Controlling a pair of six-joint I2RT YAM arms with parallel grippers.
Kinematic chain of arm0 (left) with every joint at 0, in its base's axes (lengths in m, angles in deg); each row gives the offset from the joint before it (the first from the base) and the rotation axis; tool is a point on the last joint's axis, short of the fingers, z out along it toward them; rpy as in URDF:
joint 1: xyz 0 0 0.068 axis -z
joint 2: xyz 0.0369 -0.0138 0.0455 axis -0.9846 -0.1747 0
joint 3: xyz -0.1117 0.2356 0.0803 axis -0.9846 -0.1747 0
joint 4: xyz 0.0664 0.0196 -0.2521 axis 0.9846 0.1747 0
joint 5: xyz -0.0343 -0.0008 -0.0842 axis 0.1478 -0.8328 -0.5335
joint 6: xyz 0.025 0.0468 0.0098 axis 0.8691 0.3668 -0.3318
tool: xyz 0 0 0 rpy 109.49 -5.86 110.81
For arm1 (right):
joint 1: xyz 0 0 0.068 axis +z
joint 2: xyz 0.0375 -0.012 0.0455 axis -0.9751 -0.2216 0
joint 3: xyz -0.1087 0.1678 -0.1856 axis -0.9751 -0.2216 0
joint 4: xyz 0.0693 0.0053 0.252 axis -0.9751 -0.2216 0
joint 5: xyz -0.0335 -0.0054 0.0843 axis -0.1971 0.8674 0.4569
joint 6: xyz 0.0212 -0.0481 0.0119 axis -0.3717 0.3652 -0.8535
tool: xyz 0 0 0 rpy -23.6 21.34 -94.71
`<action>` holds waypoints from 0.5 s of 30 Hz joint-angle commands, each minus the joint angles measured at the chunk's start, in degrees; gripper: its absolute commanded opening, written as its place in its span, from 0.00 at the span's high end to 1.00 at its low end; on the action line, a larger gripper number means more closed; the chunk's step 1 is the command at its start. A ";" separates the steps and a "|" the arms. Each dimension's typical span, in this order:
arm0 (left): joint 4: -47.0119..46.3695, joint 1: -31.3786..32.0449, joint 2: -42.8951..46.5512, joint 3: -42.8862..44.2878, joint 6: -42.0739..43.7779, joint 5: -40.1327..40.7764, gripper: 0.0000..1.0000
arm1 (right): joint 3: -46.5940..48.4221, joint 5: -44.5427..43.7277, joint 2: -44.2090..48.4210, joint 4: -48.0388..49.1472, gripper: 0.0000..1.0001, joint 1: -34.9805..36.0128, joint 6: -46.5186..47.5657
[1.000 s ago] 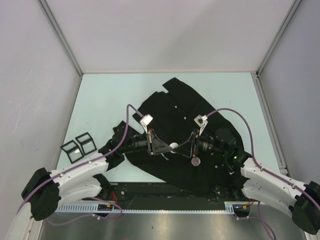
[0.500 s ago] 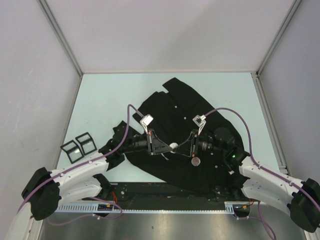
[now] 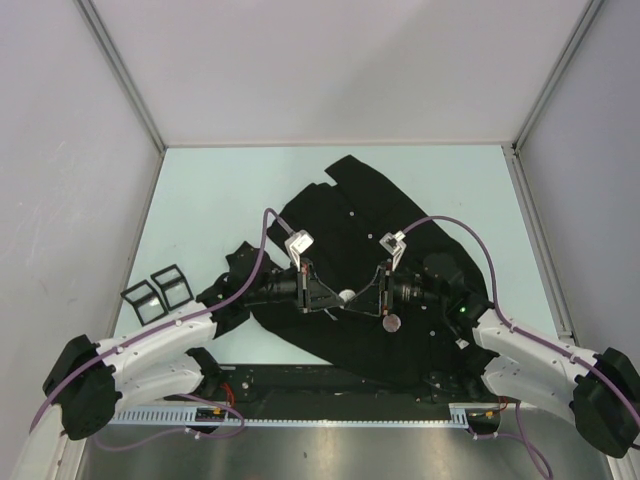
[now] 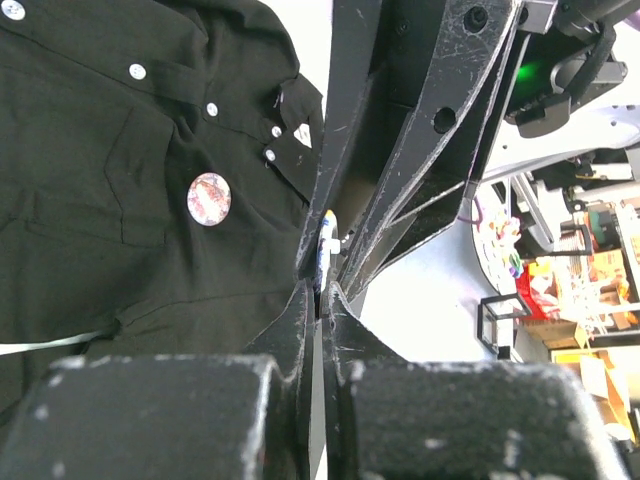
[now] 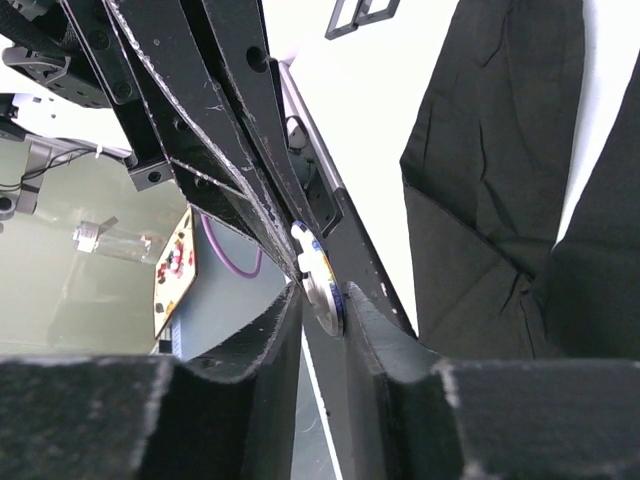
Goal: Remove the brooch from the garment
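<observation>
Garment: a large black button-up shirt [image 3: 350, 215] of soft cloth with small white buttons, lying crumpled across the pale green desk [image 3: 210, 200].
Brooch: a small white round brooch [image 5: 318, 275] with a blue mark, caught between the two tools over the near half of the shirt.
Left tool: the left tool [image 4: 319, 292] is pressed fully together with the brooch right at its tips. It seems to pinch the brooch by its edge or back, but the exact hold is hidden.
Right tool: the right tool [image 5: 325, 310] is partly closed, one finger on each side of the brooch. I cannot tell whether it grips or only brackets it.
Just changed: over the last second the right arm has edged leftward toward the left tool. The left arm and the brooch have hardly shifted.
Meaning: probably a handover, or a two-sided pull to free the pin. Whether cloth is still attached cannot be seen.
Also there: a round reddish patterned badge [image 4: 208, 198] sits on the shirt just beside the tools. Two small black square frames [image 3: 158, 292] stand on the desk at the left.
</observation>
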 commanded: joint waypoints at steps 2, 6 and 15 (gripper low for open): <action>-3.16 1.22 -0.27 3.15 1.24 -2.97 1.00 | 0.16 1.04 -0.47 3.61 0.71 0.83 0.25; -3.86 1.48 -0.18 3.15 1.85 -3.94 1.00 | 0.25 0.51 -0.65 2.82 0.76 0.56 0.17; -3.34 1.92 0.26 3.86 5.54 -6.31 1.00 | 0.25 1.21 -1.88 3.52 0.82 0.48 -0.27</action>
